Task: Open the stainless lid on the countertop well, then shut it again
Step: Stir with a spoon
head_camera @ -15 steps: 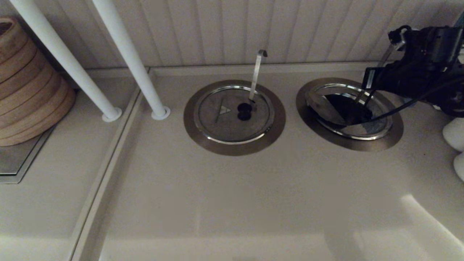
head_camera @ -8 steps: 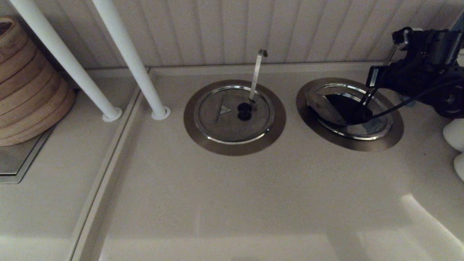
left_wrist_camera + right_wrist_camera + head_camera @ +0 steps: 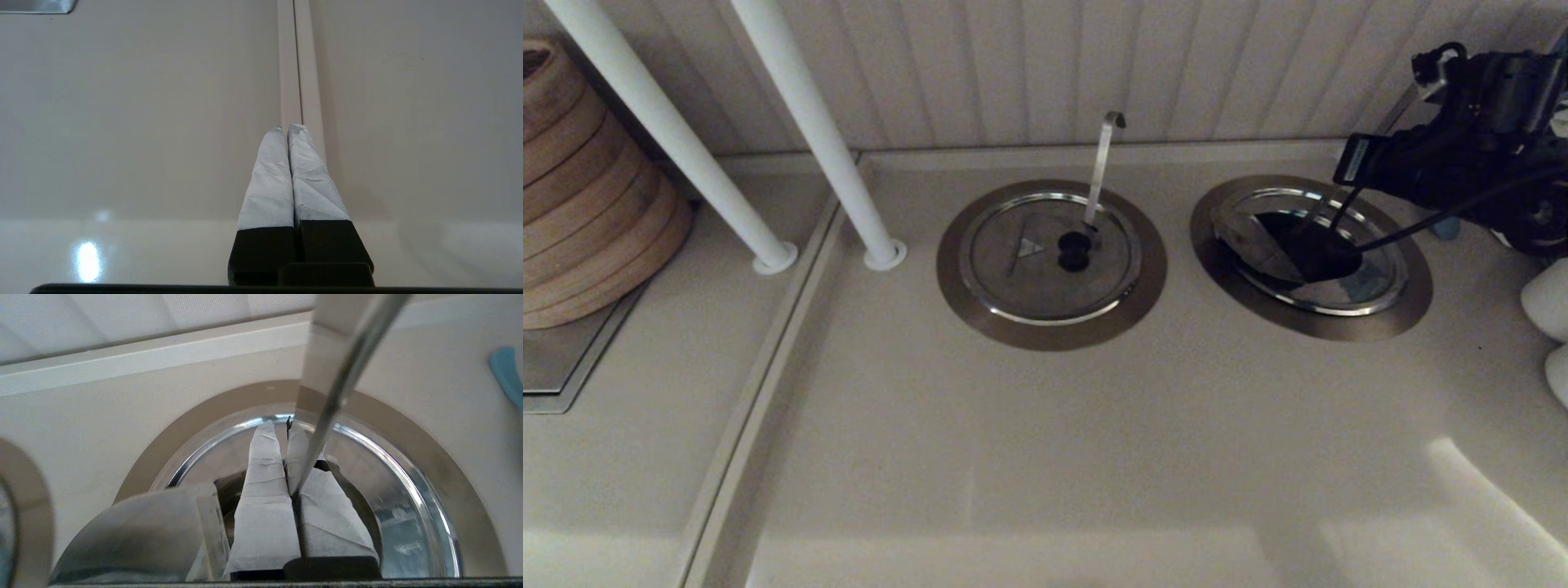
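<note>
The countertop well (image 3: 1225, 286) on the right stands partly open. The stainless lid (image 3: 1252, 243) is folded across its middle. Its left half tilts up over the dark hole, and its right half (image 3: 1376, 287), with the bluish smudge, lies flat. My right gripper (image 3: 1347, 163) hovers above the well's back right, shut, with a thin metal handle between its taped fingers. In the right wrist view the right gripper (image 3: 282, 426) points over the hole, with the raised lid half (image 3: 135, 531) beside it. My left gripper (image 3: 289, 128) is shut over bare counter.
A ladle handle (image 3: 343, 384) rises from the open well, between my right fingers. A second well with a closed lid (image 3: 1045, 257) and a hooked handle (image 3: 1101, 163) sits to the left. Two white poles (image 3: 809, 131), stacked wooden steamers (image 3: 580, 188) and white objects (image 3: 1547, 302) border the counter.
My right gripper has drifted right and back, and has risen a little above the well, still shut. The lid's left half has stayed tilted up.
</note>
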Motion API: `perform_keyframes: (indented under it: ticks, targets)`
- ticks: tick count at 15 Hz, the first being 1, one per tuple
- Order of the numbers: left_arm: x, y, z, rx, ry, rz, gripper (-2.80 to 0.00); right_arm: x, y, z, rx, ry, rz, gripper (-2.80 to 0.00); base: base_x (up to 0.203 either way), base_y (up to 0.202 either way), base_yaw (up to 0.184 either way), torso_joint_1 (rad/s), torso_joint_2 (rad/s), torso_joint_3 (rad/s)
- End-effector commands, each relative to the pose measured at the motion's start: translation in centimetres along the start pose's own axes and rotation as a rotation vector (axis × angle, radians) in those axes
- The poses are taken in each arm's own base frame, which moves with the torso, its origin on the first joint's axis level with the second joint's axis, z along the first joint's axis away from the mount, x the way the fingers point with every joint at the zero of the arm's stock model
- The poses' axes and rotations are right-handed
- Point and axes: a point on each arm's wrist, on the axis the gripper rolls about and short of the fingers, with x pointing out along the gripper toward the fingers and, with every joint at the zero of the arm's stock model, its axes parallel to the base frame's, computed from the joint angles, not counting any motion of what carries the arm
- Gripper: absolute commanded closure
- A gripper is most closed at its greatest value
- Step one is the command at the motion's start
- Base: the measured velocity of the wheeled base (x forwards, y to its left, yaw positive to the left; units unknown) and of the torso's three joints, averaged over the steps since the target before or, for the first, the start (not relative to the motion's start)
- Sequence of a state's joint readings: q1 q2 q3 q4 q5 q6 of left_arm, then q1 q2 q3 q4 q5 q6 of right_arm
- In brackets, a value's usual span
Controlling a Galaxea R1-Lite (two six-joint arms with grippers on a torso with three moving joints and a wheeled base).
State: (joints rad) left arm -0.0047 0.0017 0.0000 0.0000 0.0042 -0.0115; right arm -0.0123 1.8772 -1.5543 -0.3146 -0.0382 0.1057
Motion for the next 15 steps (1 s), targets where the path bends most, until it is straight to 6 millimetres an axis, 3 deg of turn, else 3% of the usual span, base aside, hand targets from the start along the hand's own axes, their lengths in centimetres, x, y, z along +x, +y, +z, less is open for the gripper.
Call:
perform_keyframes:
  ticks: [1, 9, 15]
  targets:
    - [0.0, 0.0, 0.0, -0.001, -0.001, 0.0, 0.0, -1.0, 0.1, 0.7, -0.004, -0.005, 0.017, 0.0, 0.0, 0.0, 0.0, 0.0, 0.0, 0.0]
    - [0.0, 0.0, 0.0, -0.001, -0.002, 0.0, 0.0, 1.3, -2.3, -1.6, -0.184, 0.033, -0.132, 0.0, 0.0, 0.0, 0.0, 0.0, 0.0, 0.0]
    - [0.0, 0.0, 0.0, -0.001, -0.002, 0.0, 0.0, 3.5, -2.4, -1.6, -0.056, -0.033, -0.134, 0.0, 0.0, 0.0, 0.0, 0.0, 0.0, 0.0]
